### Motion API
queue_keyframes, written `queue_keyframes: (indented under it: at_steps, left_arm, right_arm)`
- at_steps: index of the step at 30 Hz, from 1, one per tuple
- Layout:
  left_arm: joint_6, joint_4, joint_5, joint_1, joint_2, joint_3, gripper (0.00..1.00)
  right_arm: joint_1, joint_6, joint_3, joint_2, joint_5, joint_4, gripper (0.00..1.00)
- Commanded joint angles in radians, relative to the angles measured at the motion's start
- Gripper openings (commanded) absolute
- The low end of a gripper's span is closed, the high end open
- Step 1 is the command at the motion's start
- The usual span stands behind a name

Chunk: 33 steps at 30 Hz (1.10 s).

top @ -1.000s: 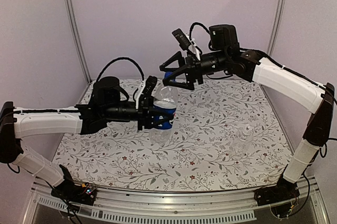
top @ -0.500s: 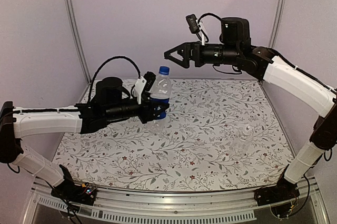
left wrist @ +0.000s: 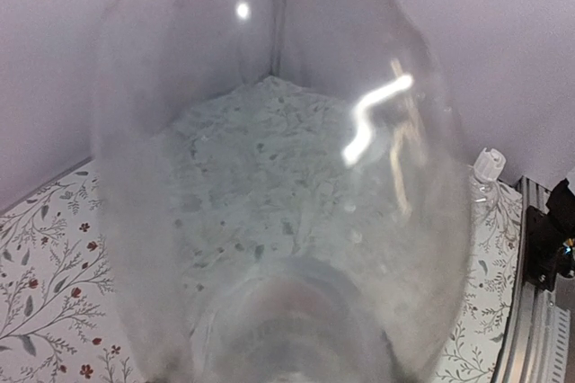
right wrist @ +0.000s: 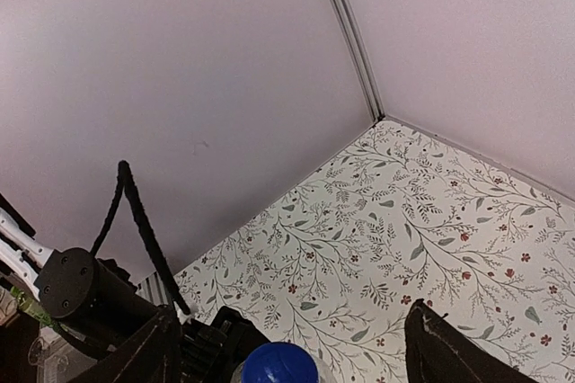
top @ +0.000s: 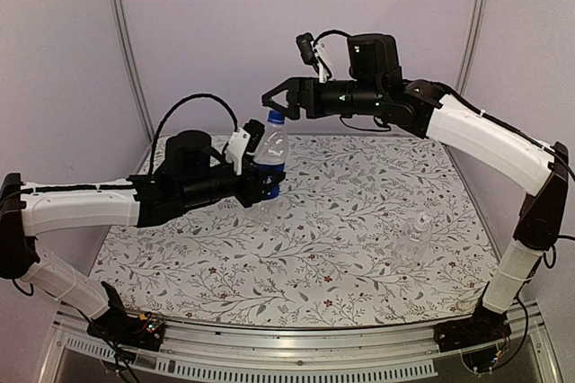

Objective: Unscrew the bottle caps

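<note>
The left claw [top: 262, 183] is closed on the labelled bottle [top: 273, 151], gripping it at the dark blue label and holding it near upright over the rear left of the floral surface [top: 359, 194]. The blue cap [top: 278, 118] is seated on the bottle neck. The right claw [top: 274, 104] sits at cap height with its jaws spread wide. In the right wrist view the cap lies between the two fingers [right wrist: 153, 351], clear of both. The left wrist view looks through the bottle wall, and its contents cannot be determined. The unlabelled bottle [top: 411, 241] stands at the right of the surface with its whitish cap [left wrist: 488, 163] on.
</note>
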Motion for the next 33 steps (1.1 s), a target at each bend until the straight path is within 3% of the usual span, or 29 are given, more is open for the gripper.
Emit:
queue_keyframes:
  at_steps: [1, 12, 22, 33]
  left_arm:
    - [0.015, -0.007, -0.026, -0.016, -0.012, 0.031, 0.4]
    - [0.022, -0.017, -0.061, -0.021, -0.012, 0.034, 0.4]
    - [0.026, -0.022, -0.079, -0.022, -0.015, 0.034, 0.4]
    - [0.027, -0.025, -0.079, -0.023, -0.017, 0.035, 0.4]
  right_arm:
    - [0.012, -0.001, 0.058, 0.041, 0.016, -0.041, 0.8]
    - [0.022, 0.002, 0.056, 0.074, -0.016, -0.047, 0.67]
    - [0.022, 0.001, 0.041, 0.067, -0.043, -0.036, 0.42]
    - [0.022, 0.01, 0.007, 0.057, -0.059, -0.024, 0.37]
